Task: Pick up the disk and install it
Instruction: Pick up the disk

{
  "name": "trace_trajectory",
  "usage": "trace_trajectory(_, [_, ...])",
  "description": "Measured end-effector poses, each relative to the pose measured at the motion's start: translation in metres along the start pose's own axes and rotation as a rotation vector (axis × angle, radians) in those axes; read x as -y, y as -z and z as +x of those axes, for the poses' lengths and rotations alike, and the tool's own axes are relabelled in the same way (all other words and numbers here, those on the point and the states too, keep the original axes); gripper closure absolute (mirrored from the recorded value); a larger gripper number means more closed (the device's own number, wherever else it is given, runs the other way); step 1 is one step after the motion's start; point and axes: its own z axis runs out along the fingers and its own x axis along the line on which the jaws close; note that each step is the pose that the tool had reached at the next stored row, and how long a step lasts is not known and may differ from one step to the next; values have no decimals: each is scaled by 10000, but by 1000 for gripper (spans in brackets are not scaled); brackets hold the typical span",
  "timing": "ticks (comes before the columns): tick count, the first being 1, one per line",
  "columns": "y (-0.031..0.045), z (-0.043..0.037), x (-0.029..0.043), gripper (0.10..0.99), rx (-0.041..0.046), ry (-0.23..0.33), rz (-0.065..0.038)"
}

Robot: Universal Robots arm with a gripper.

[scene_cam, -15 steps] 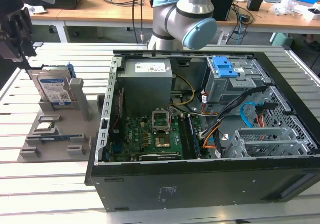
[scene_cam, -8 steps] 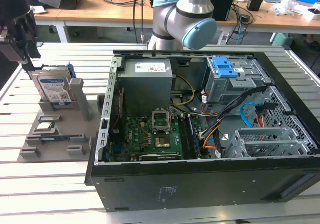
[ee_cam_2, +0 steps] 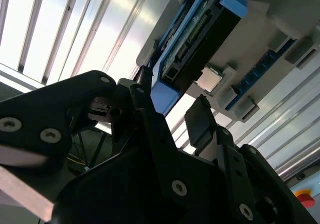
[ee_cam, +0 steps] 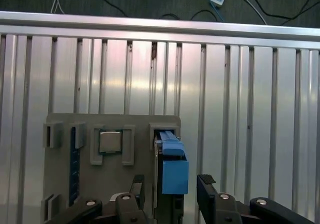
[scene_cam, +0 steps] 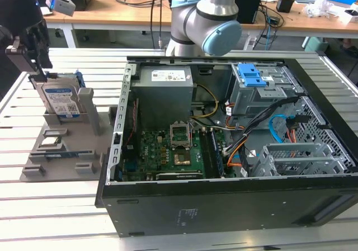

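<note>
Over at the exterior view's left, the end effector (scene_cam: 34, 61) hangs just above the top edge of the disk (scene_cam: 60, 100). The disk stands upright on its edge in a slot of a grey holder (scene_cam: 89, 117) that sits on the slatted tabletop (scene_cam: 33, 206). In the first wrist view the end effector (ee_cam: 172, 184) is spread wide. One finger (ee_cam: 137, 184) lines up to each side of the disk (ee_cam: 172, 171), with a clear gap showing on both sides, so it has hold of nothing. The second wrist view shows the same: the end effector (ee_cam_2: 171, 94) is open, and its fingertips (ee_cam_2: 200, 109) point at the blue-framed end of the disk (ee_cam_2: 200, 39). A small square chip (ee_cam: 110, 141) lies flat in the holder's next pocket, just beside the disk.

Further to the exterior view's right, the arm (scene_cam: 207, 22) rises behind an open computer case (scene_cam: 224, 206) lying on its side. A blue-latched cage (scene_cam: 251, 89) sits in the case's far right corner, well apart from the disk
</note>
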Motion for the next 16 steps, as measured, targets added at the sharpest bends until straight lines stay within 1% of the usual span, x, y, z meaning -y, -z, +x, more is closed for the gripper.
trace_trajectory(8, [-144,-6,30,545,1,-32,0])
trace_trajectory(9, [-189,-6,34,545,1,-32,1])
trace_trajectory(13, [-312,-11,41,545,0,-32,0])
trace_trajectory(16, [-340,-15,82,545,-16,-33,0])
